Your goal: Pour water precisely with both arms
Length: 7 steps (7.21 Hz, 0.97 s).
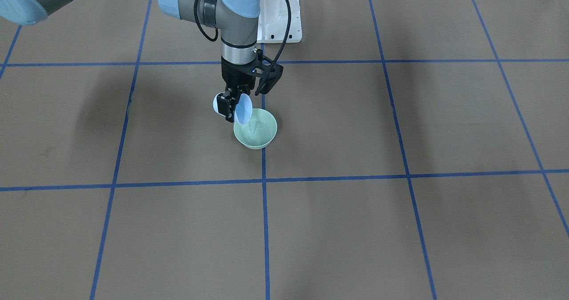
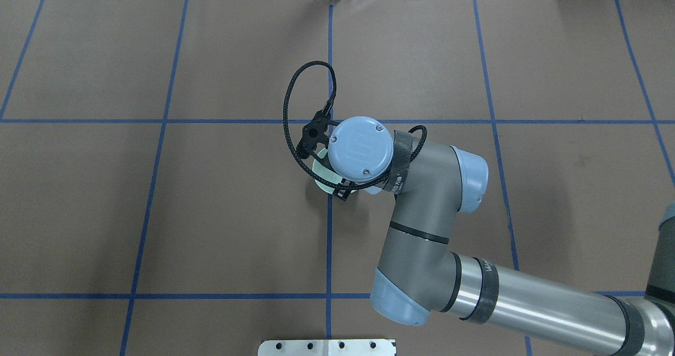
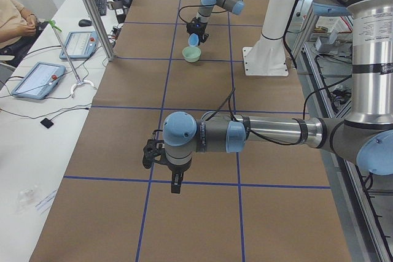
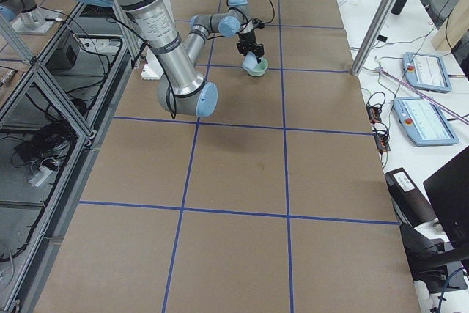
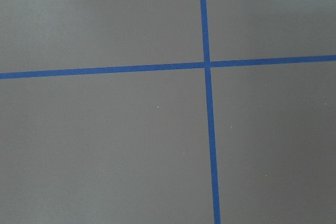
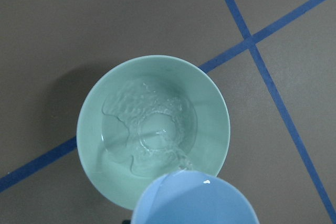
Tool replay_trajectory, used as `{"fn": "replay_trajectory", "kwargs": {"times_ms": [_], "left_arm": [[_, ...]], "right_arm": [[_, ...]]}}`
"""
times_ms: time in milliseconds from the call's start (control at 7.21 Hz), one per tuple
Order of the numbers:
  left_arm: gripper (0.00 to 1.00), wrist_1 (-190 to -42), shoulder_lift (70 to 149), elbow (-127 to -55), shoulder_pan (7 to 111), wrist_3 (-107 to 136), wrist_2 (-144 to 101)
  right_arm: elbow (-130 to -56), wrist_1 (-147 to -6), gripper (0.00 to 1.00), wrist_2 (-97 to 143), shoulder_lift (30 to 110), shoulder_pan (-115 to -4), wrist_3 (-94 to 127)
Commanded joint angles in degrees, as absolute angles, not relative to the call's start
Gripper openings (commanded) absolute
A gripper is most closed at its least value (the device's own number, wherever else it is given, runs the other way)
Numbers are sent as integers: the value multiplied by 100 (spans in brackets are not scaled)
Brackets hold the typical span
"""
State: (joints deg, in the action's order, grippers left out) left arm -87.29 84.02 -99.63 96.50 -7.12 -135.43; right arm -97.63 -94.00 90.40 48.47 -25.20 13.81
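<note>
- Filling the room above the green bowl (image 1: 253, 143) with the right gripper (image 1: 231, 109), clamped on a tilted blue cup (image 1: 243, 110) overhanging the rim on the robot's right.
- Leaving the bowl's operator side and other flank open at table (image 1: 355, 229) level.
- Standing behind, well apart: white pedestal (image 1: 295, 24).
- Hovering far off over bare table: left arm (image 3: 270, 130).

Two grey arms (image 3: 270, 130) (image 2: 422, 229), one pale green bowl (image 1: 255, 143), one light blue cup (image 1: 243, 110), one white pedestal (image 1: 275, 29)
</note>
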Motion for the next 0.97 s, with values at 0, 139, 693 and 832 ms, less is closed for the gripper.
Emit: {"fn": "replay_trajectory", "kwargs": {"times_ms": [0,139,693,832], "left_arm": [[100,-8728,8402,-9949,9650,-712,-13544],[100,-8736,8402,-9854,9650,-712,-13544],[100,-8807,8402,-9756,9677,-747,-13518],[100,-8824,8420,-9773,9668,-756,-13500]], "right_arm": [[-9765,-8285,0,9070,5070,-2706,2253],[-9765,-7940,0,9070,5123,-2777,2859],[-9800,-7348,0,9035,5133,-3592,4236],[-9826,-7217,0,9035,5159,-3891,4262]]}}
